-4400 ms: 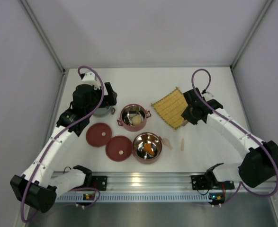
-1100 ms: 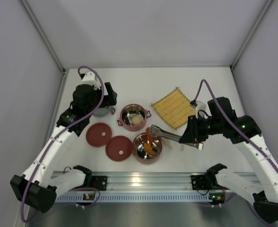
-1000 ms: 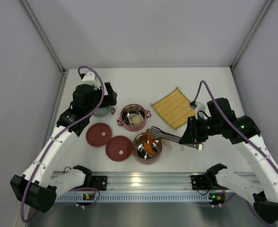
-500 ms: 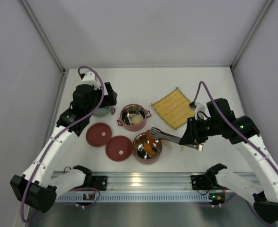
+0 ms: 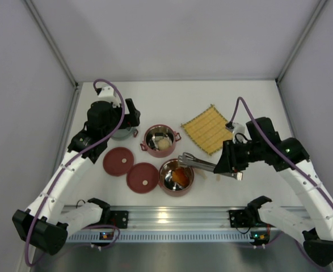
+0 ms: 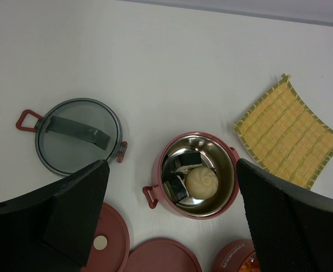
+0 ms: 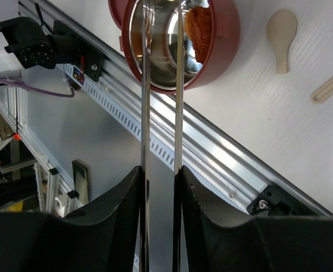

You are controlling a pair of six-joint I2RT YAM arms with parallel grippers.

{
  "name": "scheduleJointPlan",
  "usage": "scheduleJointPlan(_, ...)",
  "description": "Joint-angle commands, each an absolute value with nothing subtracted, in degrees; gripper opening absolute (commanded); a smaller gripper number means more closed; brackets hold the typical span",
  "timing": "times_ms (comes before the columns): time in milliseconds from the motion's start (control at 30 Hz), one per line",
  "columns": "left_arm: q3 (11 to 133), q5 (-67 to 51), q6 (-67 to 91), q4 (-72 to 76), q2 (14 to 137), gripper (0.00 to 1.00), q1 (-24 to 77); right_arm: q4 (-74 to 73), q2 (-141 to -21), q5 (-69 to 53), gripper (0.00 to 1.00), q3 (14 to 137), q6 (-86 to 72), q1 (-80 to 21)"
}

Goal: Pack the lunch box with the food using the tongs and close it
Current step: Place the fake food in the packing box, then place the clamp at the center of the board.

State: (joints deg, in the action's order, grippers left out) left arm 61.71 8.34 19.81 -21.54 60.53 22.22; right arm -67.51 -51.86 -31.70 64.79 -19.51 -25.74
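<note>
Lengthwise, tongs [image 5: 200,164] point leftward over near bowl [image 5: 165,180].

The lunch box [image 6: 158,182] has mirror-bright steel linings inside smooth maroon shells, and its flat lids [image 5: 143,177] look like matt plastic. The tongs [image 7: 146,113] are polished, reflective metal. The yellow mat [image 6: 288,139] is coarse woven fibre. The spoon [image 7: 281,31] is matt beige, and the tabletop [image 6: 155,56] is smooth matt white.

A lab test cell: grey partition walls [image 5: 172,34] enclose a white table [image 5: 172,102] edged with aluminium rail [image 5: 172,218].
</note>
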Motion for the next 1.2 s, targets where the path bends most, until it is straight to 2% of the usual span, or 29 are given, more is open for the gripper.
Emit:
scheduleJointPlan(0,63.4,8.1,19.9,-20.7,60.3,0.99,22.1,-66.3,-51.9,-32.8,0.31,65.6,-18.6,-26.1)
scheduleJointPlan(433,63.3,8.3,19.9,-20.8,60.1,0.99,22.1,-64.4,-53.7,-32.7,0.32,68.3,-20.1,-26.1)
scheduleJointPlan(767,64.0,9.2,20.3,-21.9,60.5,0.99,22.1,-60.1,-56.2,-32.1,0.36,73.0,-22.8,-26.2)
scheduleJointPlan(1167,65.4,12.5,21.0,-24.4,61.3,0.99,22.1,-50.4,-65.0,-31.2,0.35,77.6,-25.7,-30.3)
